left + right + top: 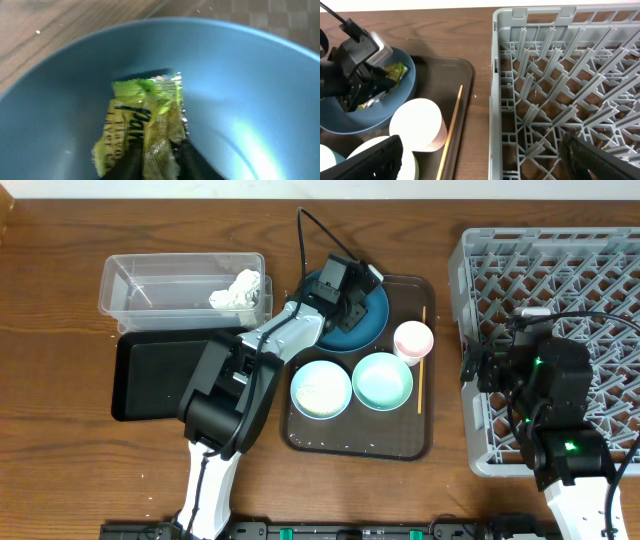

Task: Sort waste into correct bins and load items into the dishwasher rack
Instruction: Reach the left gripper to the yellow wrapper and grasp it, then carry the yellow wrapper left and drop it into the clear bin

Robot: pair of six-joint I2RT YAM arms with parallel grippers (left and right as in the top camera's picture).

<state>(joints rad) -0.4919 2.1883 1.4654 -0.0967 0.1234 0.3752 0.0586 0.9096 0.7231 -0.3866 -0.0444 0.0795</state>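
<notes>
My left gripper (159,165) reaches down into the dark-blue bowl-plate (368,325) and is shut on the yellow-green snack wrapper (145,120), which is pinched between its dark fingers. In the right wrist view the wrapper (395,72) pokes out beside that gripper inside the bowl (350,117). My right gripper (485,160) hangs open over the left edge of the grey dishwasher rack (560,260), holding nothing. A crumpled white napkin (237,290) lies in the clear tub (150,280). The black tray (150,375) sits just below the tub.
The brown serving tray (360,440) carries two mint-white bowls (321,388) (383,380), a pinkish cup (413,340) and a wooden chopstick (421,360) along its right side. A strip of bare wood separates this tray from the rack.
</notes>
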